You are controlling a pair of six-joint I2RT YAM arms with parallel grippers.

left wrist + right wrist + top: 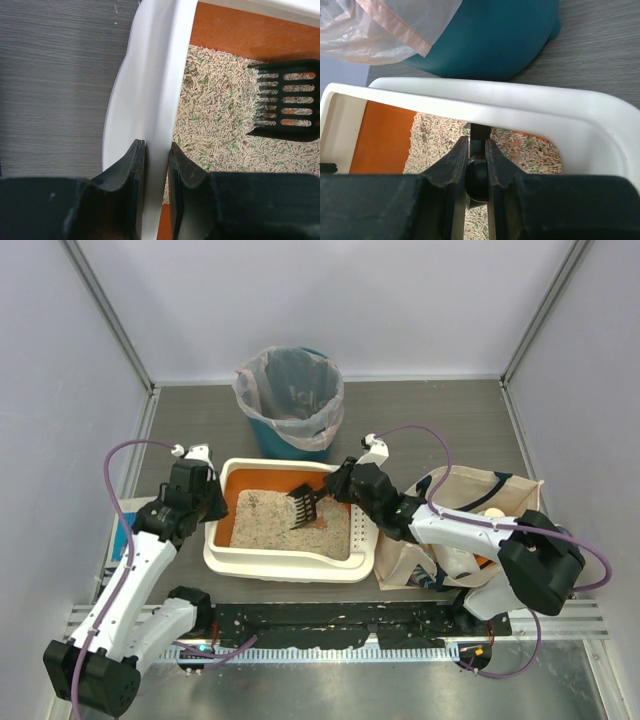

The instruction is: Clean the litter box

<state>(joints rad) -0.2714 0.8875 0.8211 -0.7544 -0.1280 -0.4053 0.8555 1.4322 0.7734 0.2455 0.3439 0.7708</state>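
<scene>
The litter box is a cream-white tray with orange inner walls and pale pellet litter, in the middle of the table. My left gripper is shut on its left rim, one finger outside and one inside. My right gripper is shut on the handle of a black slotted scoop, whose head sits over the litter. The scoop head also shows in the left wrist view. The box's far rim crosses the right wrist view.
A teal bin with a plastic liner stands just behind the box; it also shows in the right wrist view. A beige cloth tote bag lies right of the box, under my right arm. Walls close in left, right and back.
</scene>
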